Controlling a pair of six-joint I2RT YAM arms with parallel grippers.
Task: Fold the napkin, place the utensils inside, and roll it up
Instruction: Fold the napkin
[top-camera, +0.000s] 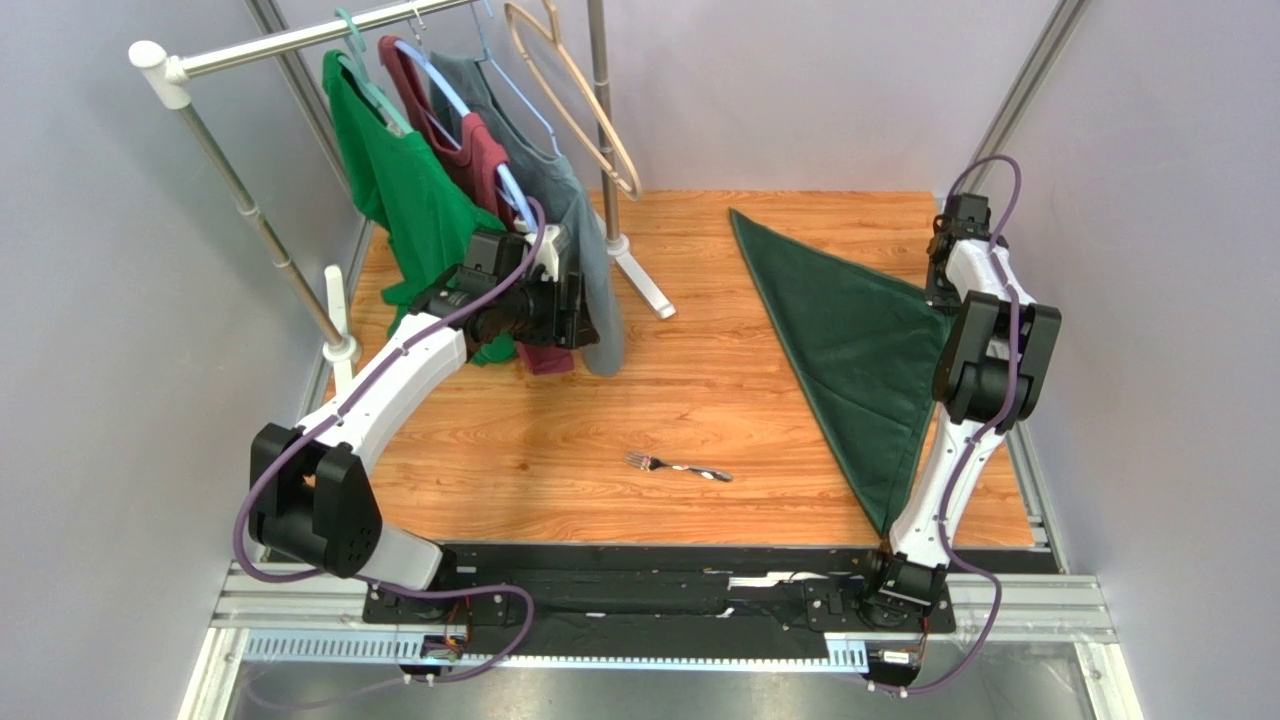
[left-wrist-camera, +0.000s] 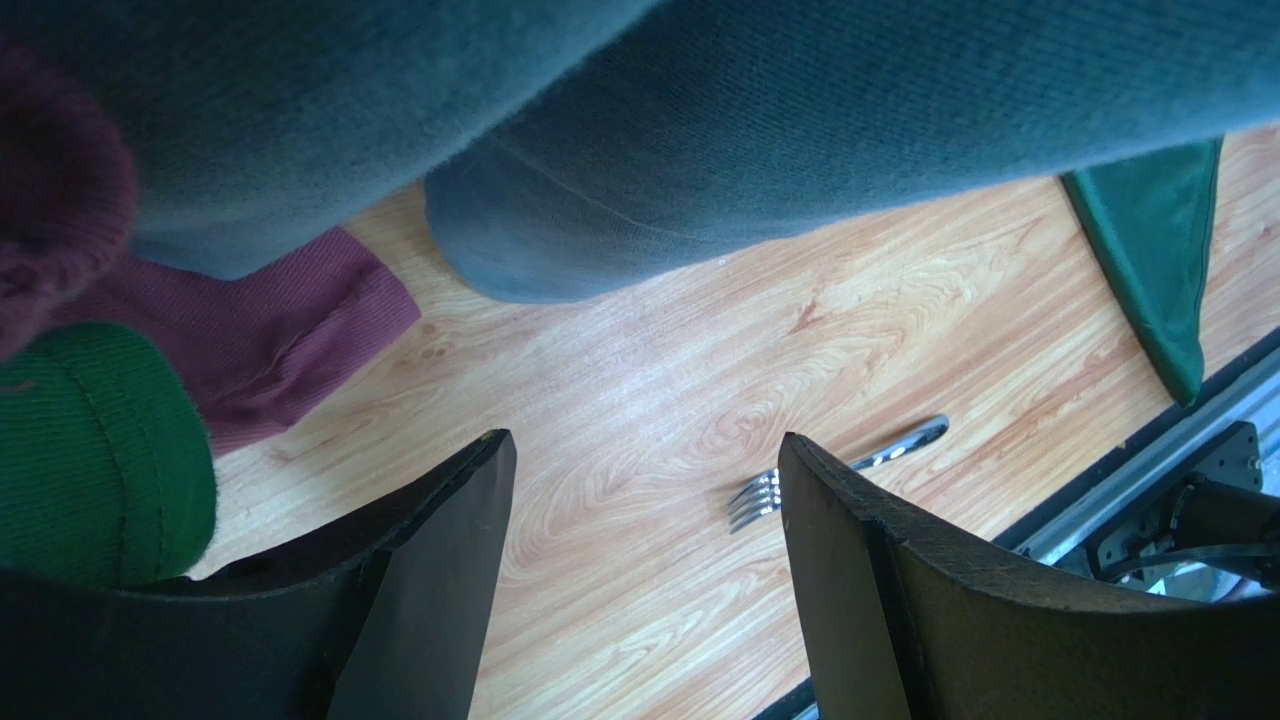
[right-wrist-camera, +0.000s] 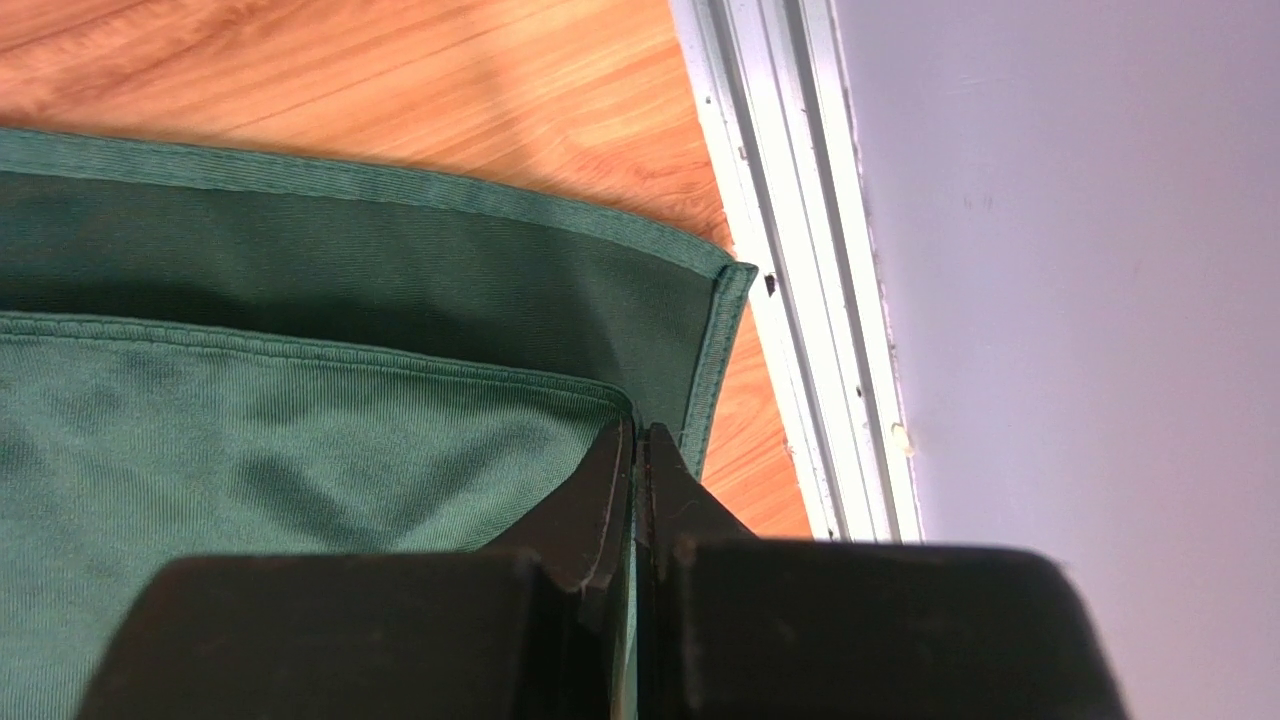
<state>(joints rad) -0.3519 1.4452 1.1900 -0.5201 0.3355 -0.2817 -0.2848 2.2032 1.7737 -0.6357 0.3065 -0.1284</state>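
The dark green napkin (top-camera: 842, 338) lies folded into a triangle on the right of the wooden table. It also shows in the right wrist view (right-wrist-camera: 301, 435) and the left wrist view (left-wrist-camera: 1157, 255). My right gripper (top-camera: 944, 288) is at its right corner, and its jaws (right-wrist-camera: 639, 432) are shut on the corner of the upper layer. The lower layer's corner pokes out beyond it. The silver fork (top-camera: 679, 467) lies alone on the wood near the front middle and shows in the left wrist view (left-wrist-camera: 842, 465). My left gripper (top-camera: 583, 305) is open and empty (left-wrist-camera: 646, 443), up against the hanging shirts.
A clothes rack stands at the back left with a bright green shirt (top-camera: 398, 188), a maroon shirt (top-camera: 466, 150), a grey-green shirt (top-camera: 571, 210) and empty hangers (top-camera: 579, 105). Its foot (top-camera: 649, 285) rests on the table. A metal rail (right-wrist-camera: 812, 300) and grey wall run close on the right.
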